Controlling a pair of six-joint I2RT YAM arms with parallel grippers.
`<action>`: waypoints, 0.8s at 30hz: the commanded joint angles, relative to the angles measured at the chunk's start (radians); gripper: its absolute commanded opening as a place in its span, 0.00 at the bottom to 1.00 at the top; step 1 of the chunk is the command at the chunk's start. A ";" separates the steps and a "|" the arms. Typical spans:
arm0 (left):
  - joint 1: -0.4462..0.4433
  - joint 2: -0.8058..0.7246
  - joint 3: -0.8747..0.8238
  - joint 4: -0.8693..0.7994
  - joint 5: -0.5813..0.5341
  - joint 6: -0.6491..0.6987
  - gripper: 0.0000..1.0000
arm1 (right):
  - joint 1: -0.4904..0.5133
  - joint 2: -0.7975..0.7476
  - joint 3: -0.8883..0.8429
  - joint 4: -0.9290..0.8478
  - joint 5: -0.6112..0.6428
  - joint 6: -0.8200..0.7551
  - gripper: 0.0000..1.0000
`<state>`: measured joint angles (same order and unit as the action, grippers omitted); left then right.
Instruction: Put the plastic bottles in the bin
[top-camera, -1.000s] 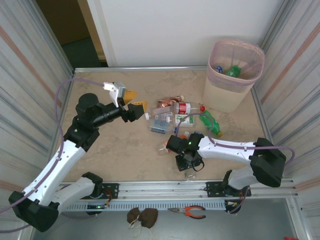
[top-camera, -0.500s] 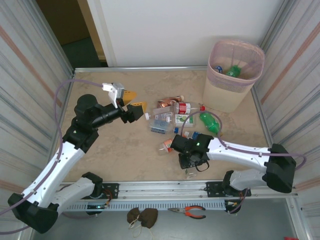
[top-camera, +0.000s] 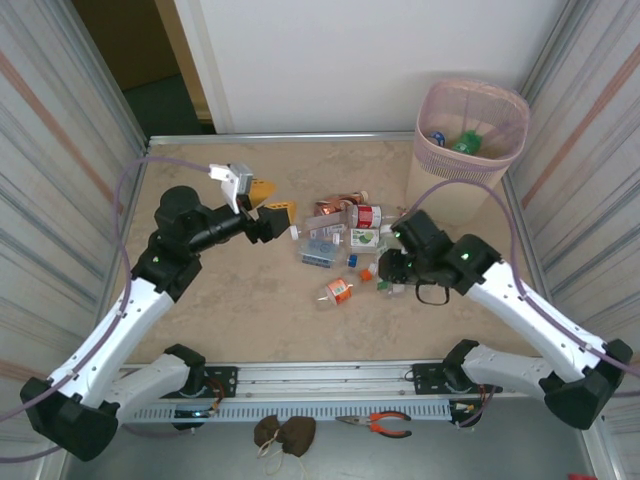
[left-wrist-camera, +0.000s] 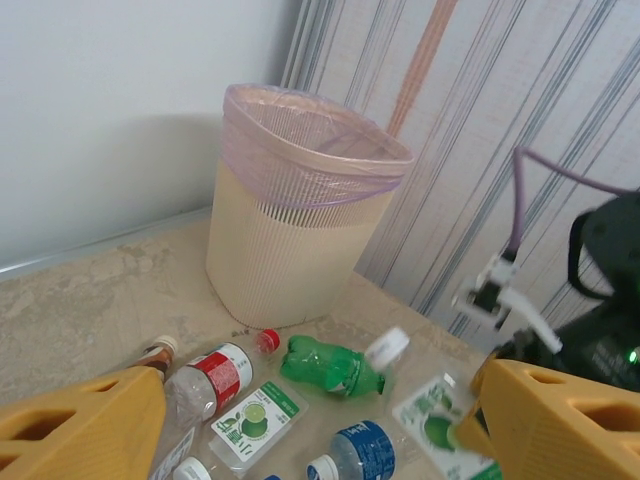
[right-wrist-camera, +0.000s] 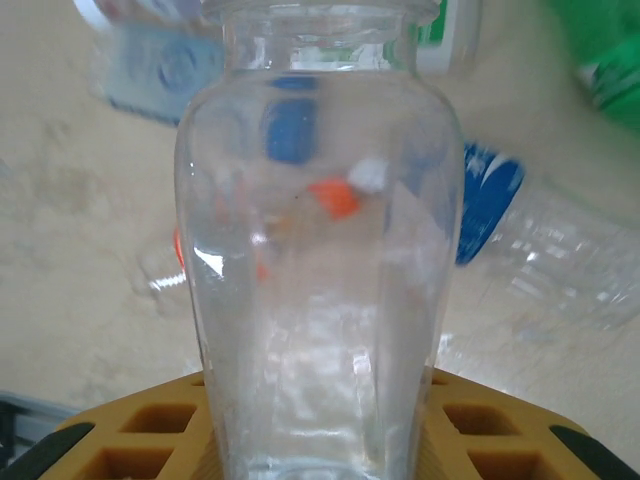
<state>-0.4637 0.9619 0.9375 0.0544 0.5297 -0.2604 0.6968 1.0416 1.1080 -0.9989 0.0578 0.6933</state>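
Observation:
Several plastic bottles (top-camera: 340, 240) lie in a heap mid-table: a red-labelled one (left-wrist-camera: 215, 375), a green one (left-wrist-camera: 335, 365), a blue-labelled one (left-wrist-camera: 360, 450) and an orange-labelled one (top-camera: 338, 290) lying apart. The bin (top-camera: 468, 155) stands at the far right, with a pink liner and a green bottle (top-camera: 465, 142) inside; it also rises in the left wrist view (left-wrist-camera: 300, 230). My right gripper (top-camera: 390, 268) hovers at the heap's right edge, shut on a clear bottle (right-wrist-camera: 320, 200) held between its yellow fingers (right-wrist-camera: 500, 430). My left gripper (top-camera: 270, 212) hangs open left of the heap, nothing between its fingers (left-wrist-camera: 85, 425).
Ribbed metal walls (top-camera: 590, 120) close in both sides, and the right one stands right behind the bin. A rail (top-camera: 330, 380) runs along the near edge, with orange pliers (top-camera: 375, 424) below it. Bare tabletop (top-camera: 250, 310) lies front left.
My right arm has swung from the near edge up and right to the heap's right side, carrying the clear bottle and tightening on it. The orange-labelled bottle is now uncovered. The left arm barely moved.

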 joint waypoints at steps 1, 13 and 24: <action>0.010 0.016 0.012 0.043 0.011 -0.013 0.82 | -0.098 -0.014 0.097 -0.023 -0.057 -0.125 0.33; 0.009 0.070 0.034 0.068 0.019 -0.026 0.82 | -0.405 0.192 0.493 -0.067 -0.159 -0.370 0.34; 0.009 0.080 0.039 0.061 0.025 -0.030 0.81 | -0.630 0.385 0.758 -0.012 -0.231 -0.453 0.33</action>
<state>-0.4637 1.0447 0.9405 0.0868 0.5331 -0.2859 0.1040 1.3994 1.8240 -1.0389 -0.1318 0.2813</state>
